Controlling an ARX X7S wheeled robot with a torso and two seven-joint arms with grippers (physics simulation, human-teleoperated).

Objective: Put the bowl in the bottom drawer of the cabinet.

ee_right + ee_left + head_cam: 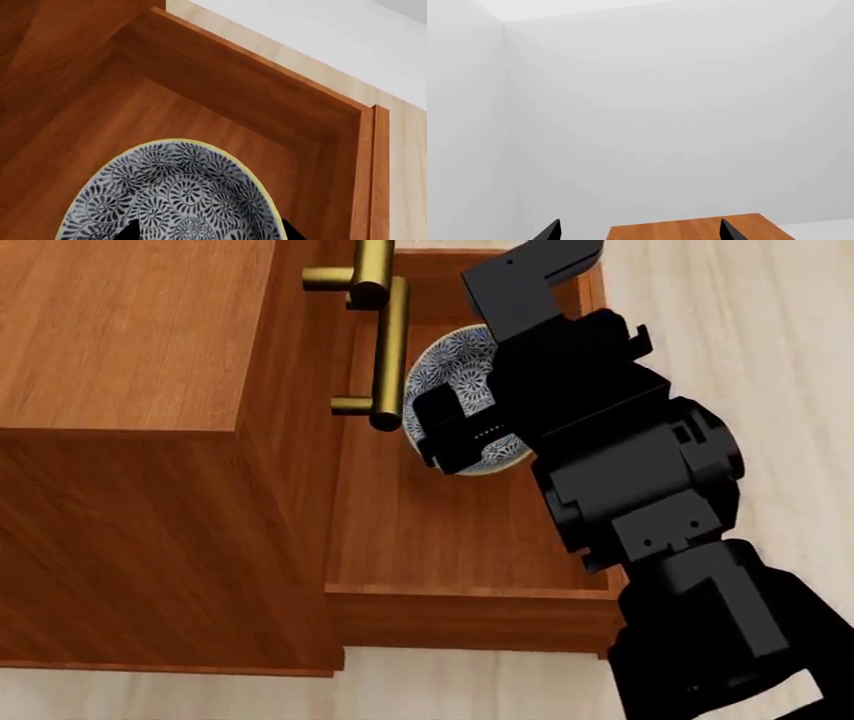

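The bowl, white with a blue-grey floral pattern and a yellowish rim, sits inside the pulled-out bottom drawer of the reddish-brown cabinet. My right arm reaches down over it and hides about half of it. In the right wrist view the bowl lies near a drawer corner. My right gripper stands open, one fingertip over the bowl's inside and the other outside its rim. My left gripper is open with nothing in it and faces a white wall.
Brass bar handles of the upper drawers jut out over the open drawer's left side. The drawer's front wall is on the right. Pale wood floor lies to the right. A reddish-brown wood surface shows beyond the left fingertips.
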